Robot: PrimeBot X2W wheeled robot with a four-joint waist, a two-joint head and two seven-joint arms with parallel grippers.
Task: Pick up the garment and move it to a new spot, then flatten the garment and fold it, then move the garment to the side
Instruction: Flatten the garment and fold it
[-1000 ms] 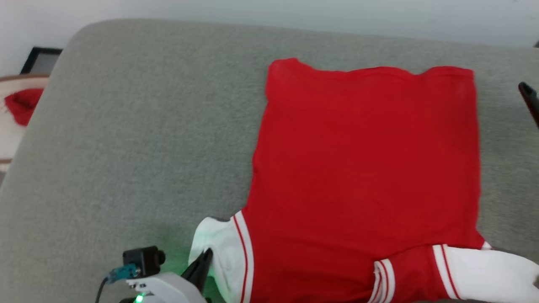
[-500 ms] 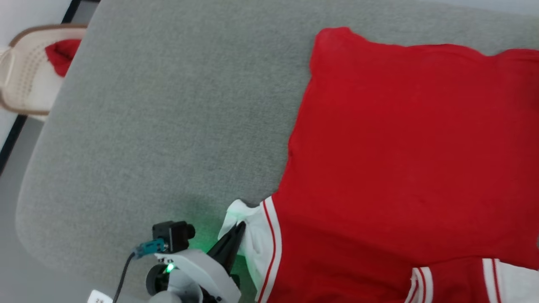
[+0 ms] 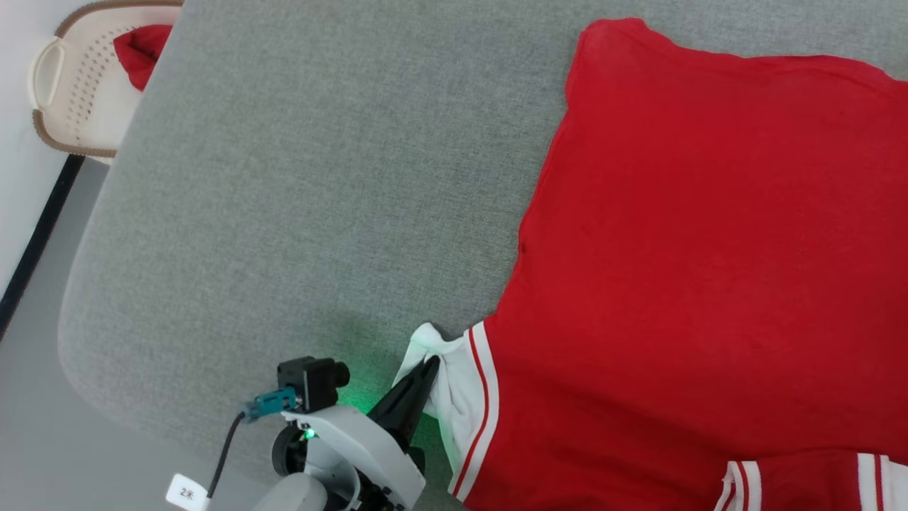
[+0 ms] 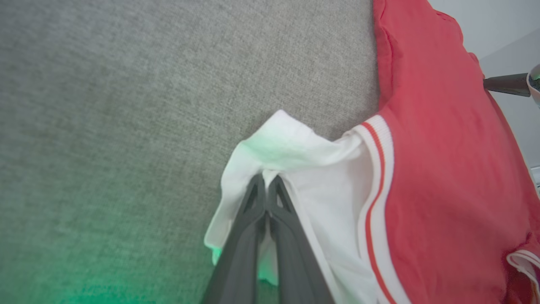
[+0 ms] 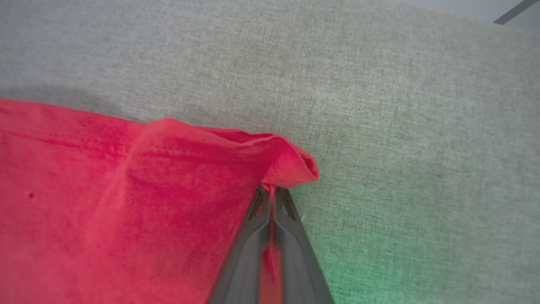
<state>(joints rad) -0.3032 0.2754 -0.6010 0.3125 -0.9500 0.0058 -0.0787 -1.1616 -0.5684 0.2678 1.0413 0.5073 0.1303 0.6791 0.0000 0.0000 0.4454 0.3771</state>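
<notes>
The garment lies spread on the grey cushioned surface, plain red side up, white sleeves toward the near edge. My left gripper is shut on the bunched white sleeve at the near left; in the left wrist view the left gripper pinches that cloth. My right gripper is shut on a red corner of the garment, which puckers up at its tips. The right gripper's dark fingers also show at the far right of the left wrist view.
A cream perforated basket holding a red cloth stands off the surface's far left corner. The grey surface's rounded left edge drops to grey floor. Bare grey cushion lies left of the garment.
The head camera has swung and tilted, shifting the scene right. The right gripper, open and away from the cloth a second ago, has shut on the red corner. The left grip is unchanged.
</notes>
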